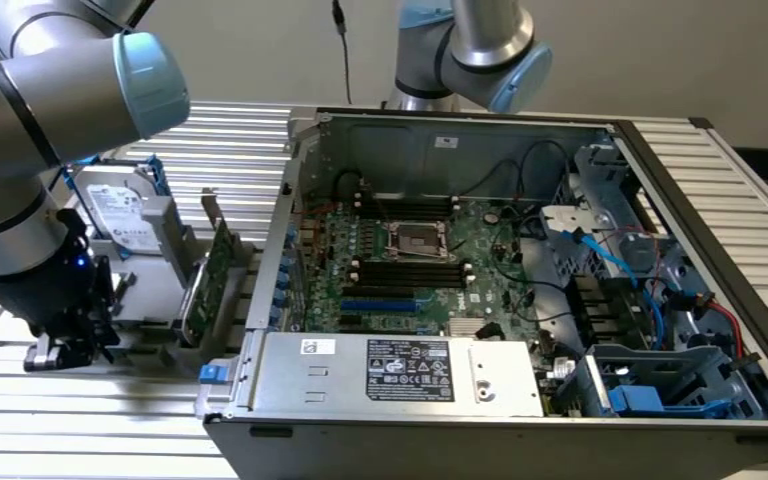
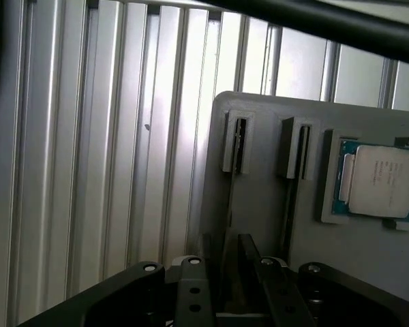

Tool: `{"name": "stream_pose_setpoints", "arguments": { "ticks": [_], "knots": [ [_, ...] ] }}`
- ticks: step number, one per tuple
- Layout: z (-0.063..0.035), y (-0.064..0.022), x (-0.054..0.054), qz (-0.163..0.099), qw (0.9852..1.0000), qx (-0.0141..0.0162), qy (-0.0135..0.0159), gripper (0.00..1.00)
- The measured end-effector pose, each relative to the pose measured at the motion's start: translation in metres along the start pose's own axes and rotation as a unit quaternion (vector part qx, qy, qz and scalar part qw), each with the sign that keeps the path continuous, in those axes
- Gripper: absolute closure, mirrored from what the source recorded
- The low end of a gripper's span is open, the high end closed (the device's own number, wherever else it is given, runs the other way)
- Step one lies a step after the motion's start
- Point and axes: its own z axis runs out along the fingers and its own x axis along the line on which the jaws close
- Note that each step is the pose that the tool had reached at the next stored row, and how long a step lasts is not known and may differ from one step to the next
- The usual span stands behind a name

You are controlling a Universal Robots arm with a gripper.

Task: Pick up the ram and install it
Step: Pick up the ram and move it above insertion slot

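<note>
The ram (image 2: 232, 178) stands on edge in a slot of the grey holder (image 2: 262, 204), so I see it as one thin dark line. My gripper (image 2: 230, 262) hangs right over it. One dark finger (image 2: 211, 262) stands on each side of the stick, with a small gap left around it. In the exterior view the gripper (image 1: 67, 348) sits low at the holder (image 1: 144, 300) on the exterior view's left, outside the open computer case (image 1: 491, 260). The long black motherboard slots (image 1: 411, 272) lie inside the case beside the processor socket.
A processor chip (image 2: 378, 180) rests in a pocket of the holder, and a second slot (image 2: 296, 146) runs beside the ram's. A hard drive (image 1: 124, 210) and a wider green expansion card (image 1: 211, 275) stand between the gripper and the case. A second arm (image 1: 471, 50) rises behind the case.
</note>
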Motion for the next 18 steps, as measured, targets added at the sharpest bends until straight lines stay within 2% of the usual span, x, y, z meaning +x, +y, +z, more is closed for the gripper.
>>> {"name": "stream_pose_setpoints", "arguments": {
  "ticks": [6, 8, 10, 18],
  "knots": [
    [0.0002, -0.0004, 0.0000, 0.007, 1.0000, 0.0000, -0.0003, 0.72],
    [0.0002, -0.0005, 0.0000, 0.011, 0.9999, 0.0000, -0.0004, 0.84],
    [0.0002, -0.0004, 0.0000, 0.013, 0.9999, 0.0000, -0.0004, 0.86],
    [0.0006, -0.0004, 0.0002, 0.023, 0.9997, -0.0002, -0.0005, 0.86]
  ]
}}
